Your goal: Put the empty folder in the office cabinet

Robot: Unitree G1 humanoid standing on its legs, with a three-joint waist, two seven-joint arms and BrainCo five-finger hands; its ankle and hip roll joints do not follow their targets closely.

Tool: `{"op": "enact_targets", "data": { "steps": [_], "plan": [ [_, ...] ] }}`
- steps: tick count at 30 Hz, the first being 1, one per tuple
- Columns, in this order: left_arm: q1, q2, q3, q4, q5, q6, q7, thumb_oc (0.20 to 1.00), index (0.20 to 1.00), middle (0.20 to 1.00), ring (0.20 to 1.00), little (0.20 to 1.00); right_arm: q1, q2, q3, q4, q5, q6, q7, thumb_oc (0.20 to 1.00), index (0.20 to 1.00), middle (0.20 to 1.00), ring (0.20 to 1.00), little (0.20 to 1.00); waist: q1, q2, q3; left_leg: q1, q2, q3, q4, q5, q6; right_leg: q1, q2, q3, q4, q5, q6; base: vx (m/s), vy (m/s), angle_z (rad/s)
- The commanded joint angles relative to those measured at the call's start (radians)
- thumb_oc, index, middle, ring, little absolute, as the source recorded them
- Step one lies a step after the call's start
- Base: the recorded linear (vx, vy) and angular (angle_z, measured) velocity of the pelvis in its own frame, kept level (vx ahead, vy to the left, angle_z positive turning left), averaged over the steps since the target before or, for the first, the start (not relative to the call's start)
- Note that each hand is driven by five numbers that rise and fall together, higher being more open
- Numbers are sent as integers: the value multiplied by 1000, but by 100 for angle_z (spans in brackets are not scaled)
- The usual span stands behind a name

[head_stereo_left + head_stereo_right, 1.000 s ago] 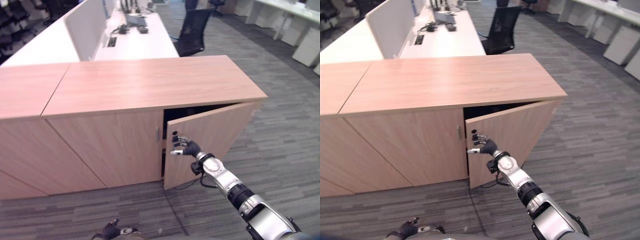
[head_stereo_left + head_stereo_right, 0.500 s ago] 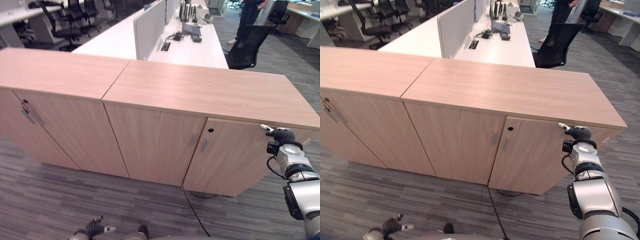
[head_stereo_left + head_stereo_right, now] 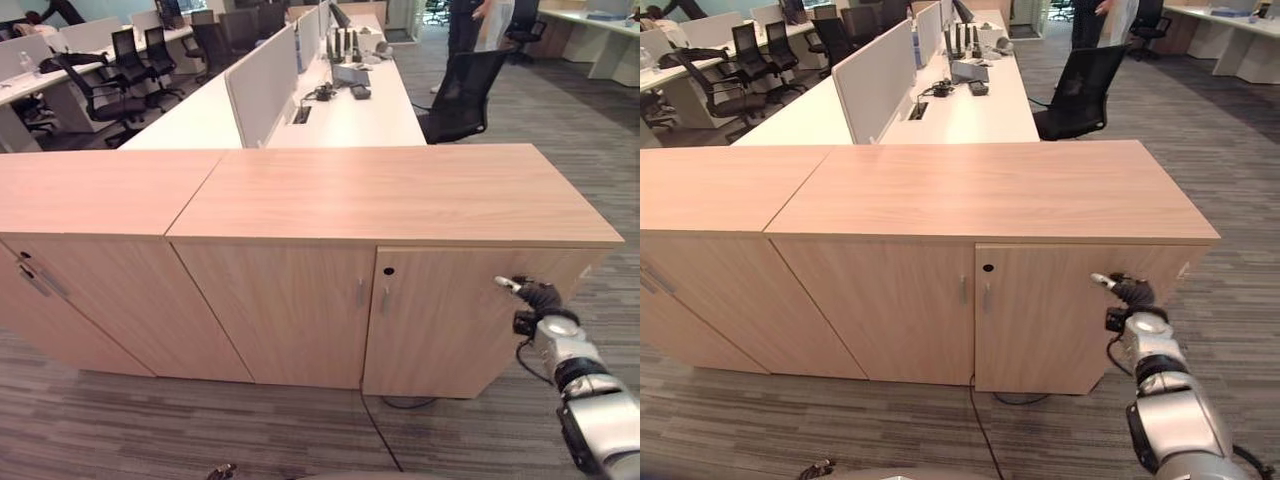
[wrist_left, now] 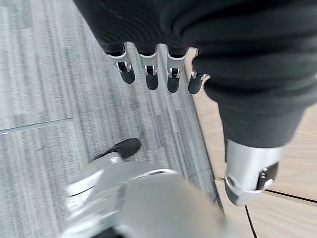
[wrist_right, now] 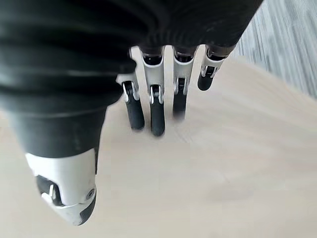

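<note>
The wooden office cabinet (image 3: 400, 195) stands in front of me with both of its doors closed. My right hand (image 3: 535, 295) is open and rests against the upper right corner of the right-hand door (image 3: 440, 330). In the right wrist view its straight fingers (image 5: 157, 109) touch the pale wood of the door (image 5: 208, 168). My left hand (image 4: 148, 74) hangs low over the grey carpet, open, its fingers relaxed and holding nothing.
A second, matching cabinet (image 3: 90, 190) adjoins on the left. Behind them run white desks with a divider screen (image 3: 260, 85), with a black office chair (image 3: 462, 85) at their right. A person (image 3: 470, 20) stands at the back. Grey carpet (image 3: 600, 110) stretches to the right.
The right door was ajar a second ago with my right hand at its free edge; it is closed now, with the hand at its hinge-side corner. The camera has shifted.
</note>
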Motion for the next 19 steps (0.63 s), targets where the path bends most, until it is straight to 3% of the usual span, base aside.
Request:
{"op": "enact_targets", "data": {
  "steps": [1, 7, 13, 19],
  "plan": [
    [-50, -1, 51, 40, 5, -22, 21, 1000, 1000, 1000, 1000, 1000, 81, 65, -5, -152, -37, -90, -9, 1000, 1000, 1000, 1000, 1000, -18, -11, 29, 21, 34, -4, 23, -43, -49, 25, -31, -6, 17, -67, 54, -4, -90, -2],
    [-37, -21, 83, 25, 14, -22, 19, 1000, 1000, 1000, 1000, 1000, 341, 167, 23, -167, -197, -67, 8, 1000, 1000, 1000, 1000, 1000, -50, 1, 35, 23, 46, 2, 20, -38, -55, 22, -21, -2, 16, -74, 45, -14, -44, -8],
    [-36, -34, 59, -32, -10, -22, 9, 1000, 1000, 1000, 1000, 1000, 399, 259, 79, 198, -288, -13, 38, 1000, 1000, 1000, 1000, 1000, -54, 5, 47, 30, 62, 30, 20, -32, -58, 10, -3, -9, 7, -71, 43, -25, -30, -12],
    [-33, -33, 51, -64, -26, -15, -7, 1000, 1000, 1000, 1000, 1000, 419, 256, 75, 293, -330, 4, 49, 1000, 1000, 1000, 1000, 1000, -58, 5, 51, 32, 64, 30, 18, -30, -58, 15, -1, -15, 7, -73, 44, -7, -4, -3]
  ]
}}
